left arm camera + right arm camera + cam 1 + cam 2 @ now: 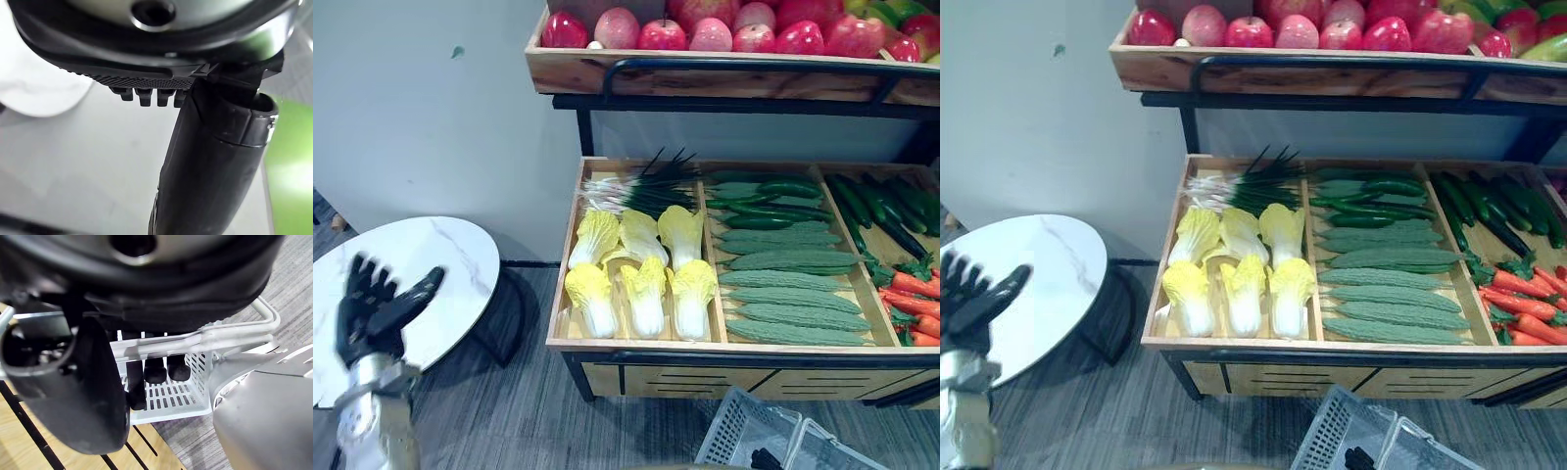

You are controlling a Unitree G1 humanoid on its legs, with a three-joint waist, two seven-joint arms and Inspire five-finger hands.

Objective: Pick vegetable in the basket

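A wooden stand (636, 345) holds vegetables: pale napa cabbages (641, 274), spring onions (641, 186), cucumbers (764, 201), bitter gourds (788, 294) and carrots (913, 305). Above the floor in front of the stand hangs a white plastic basket (744, 431), with nothing visible inside. My right hand (83, 396) has its fingers (156, 369) curled round the basket's white handle (205, 340). At the far left my left hand (372, 308) is raised over a round table, open and holding nothing, well away from the stand.
The round white marble table (431, 259) stands left of the stand, against a pale wall. An upper shelf (705, 73) of red apples (734, 29) overhangs the back of the vegetable tray. Grey floor lies between table and stand.
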